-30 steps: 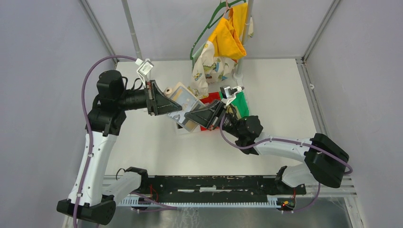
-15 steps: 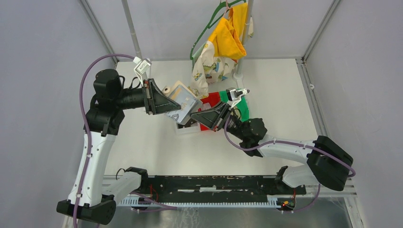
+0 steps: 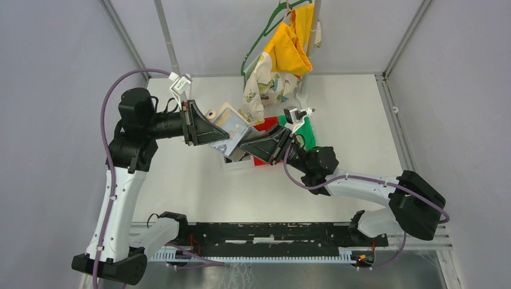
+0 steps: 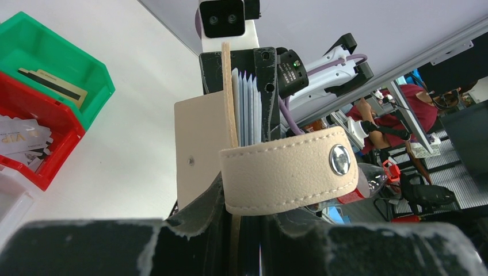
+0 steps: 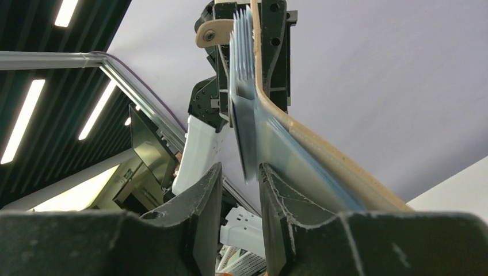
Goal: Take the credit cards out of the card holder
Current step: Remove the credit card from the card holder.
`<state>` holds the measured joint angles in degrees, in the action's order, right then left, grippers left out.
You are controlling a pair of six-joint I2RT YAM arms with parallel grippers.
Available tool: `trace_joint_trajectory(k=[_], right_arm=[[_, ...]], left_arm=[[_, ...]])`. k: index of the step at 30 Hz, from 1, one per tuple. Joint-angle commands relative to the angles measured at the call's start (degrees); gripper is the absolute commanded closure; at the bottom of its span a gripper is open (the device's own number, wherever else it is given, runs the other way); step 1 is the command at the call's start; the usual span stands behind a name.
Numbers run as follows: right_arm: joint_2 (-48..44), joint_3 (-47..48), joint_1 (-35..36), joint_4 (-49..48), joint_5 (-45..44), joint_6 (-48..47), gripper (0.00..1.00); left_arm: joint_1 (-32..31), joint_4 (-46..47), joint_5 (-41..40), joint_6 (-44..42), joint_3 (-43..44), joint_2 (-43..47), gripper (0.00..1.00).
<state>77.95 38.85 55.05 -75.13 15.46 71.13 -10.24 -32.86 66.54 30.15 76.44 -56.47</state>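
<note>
The tan card holder (image 3: 232, 120) hangs open in the air, held by my left gripper (image 3: 222, 136), which is shut on its spine. In the left wrist view, the snap tab (image 4: 288, 171) crosses above my left gripper (image 4: 247, 201), and the clear sleeves (image 4: 247, 106) fan out behind it. My right gripper (image 3: 242, 145) is at the holder's lower edge. In the right wrist view, my right gripper (image 5: 240, 172) is open, with a corner of one sleeve (image 5: 246, 132) dipping between the jaws. Pale cards (image 4: 20, 138) lie in the red bin (image 4: 40, 172). A tan card (image 4: 52, 85) lies in the green bin (image 4: 86, 75).
A white bin (image 3: 238, 161), the red bin (image 3: 266, 125) and the green bin (image 3: 308, 135) stand in a row under the grippers. Yellow and patterned clothes (image 3: 283, 54) hang on a green hanger at the back. Grey walls close in the table on both sides.
My right gripper drew back to the right, then returned left to the holder's lower edge. My left arm raised the holder a little and now holds still.
</note>
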Motion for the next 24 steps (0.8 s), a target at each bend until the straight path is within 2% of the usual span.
trace_joint_trajectory(k=[1,6,12,17,22,24], right_arm=[[0.1,3.6,-0.1,-2.4,1.4,0.7,0.64],[1.2,5.6,-0.1,-1.6,2.2,0.9,0.58],[2.4,6.0,-0.2,-0.4,1.7,1.5,0.58],[5.2,8.6,-0.1,-2.8,1.8,3.6,0.7],[5.7,8.9,-0.1,-3.4,1.8,4.2,0.96],[5.2,7.7,-0.1,-4.0,1.6,3.9,1.0]], left_arm=[[0.0,1.5,1.8,-0.4,2.1,1.0,0.76],[-0.1,1.4,1.4,-0.7,2.1,1.1,0.76],[-0.1,1.5,2.2,0.1,2.7,1.0,0.75],[0.0,1.8,2.9,0.4,2.0,1.5,0.71],[0.0,1.8,3.5,0.3,1.5,1.5,0.7],[0.0,1.8,3.8,0.4,1.5,1.4,0.7]])
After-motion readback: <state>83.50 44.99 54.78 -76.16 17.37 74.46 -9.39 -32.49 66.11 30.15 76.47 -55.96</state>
